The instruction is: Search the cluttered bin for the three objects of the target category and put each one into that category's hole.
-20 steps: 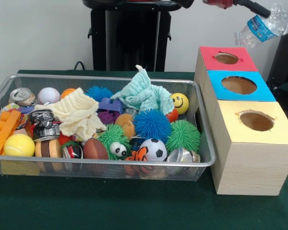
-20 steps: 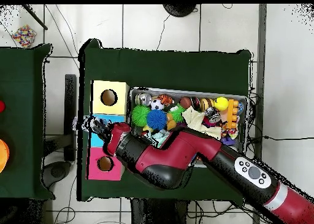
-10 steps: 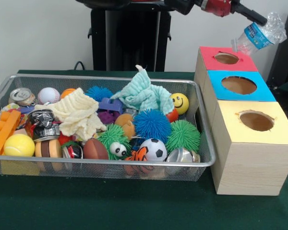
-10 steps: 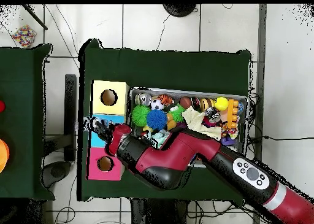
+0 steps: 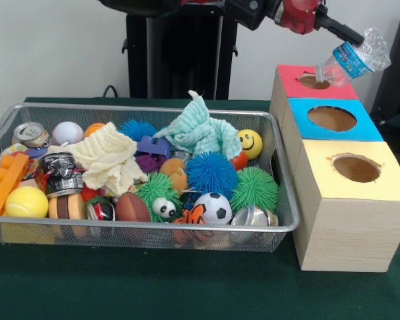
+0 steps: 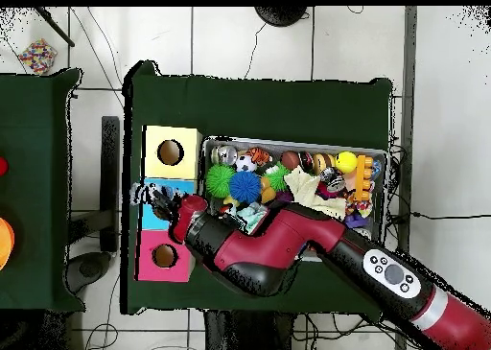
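Note:
A crumpled clear plastic water bottle (image 5: 352, 59) with a blue label hangs tilted, its lower end above the blue-topped box. My gripper (image 5: 355, 41) is shut on the bottle's upper part. In the overhead view the gripper (image 6: 163, 205) and bottle (image 6: 144, 199) lie over the blue-topped box (image 6: 146, 220), beside the pink-topped box (image 6: 165, 270). The wire mesh bin (image 5: 140, 237) holds crushed cans (image 5: 31, 133) (image 5: 57, 165) among balls, cloths and toys.
A blue-topped box (image 5: 333, 135) and a yellow-topped box (image 5: 387, 185) stand in a row in front of the red one, each with a round hole. My arm (image 6: 278, 250) crosses over the bin's near edge (image 6: 384, 156) in the overhead view. A green cloth covers the table (image 5: 187, 287).
The bottle and gripper have moved left and down, from beyond the boxes' right side to above the blue box. Nothing in the bin has shifted.

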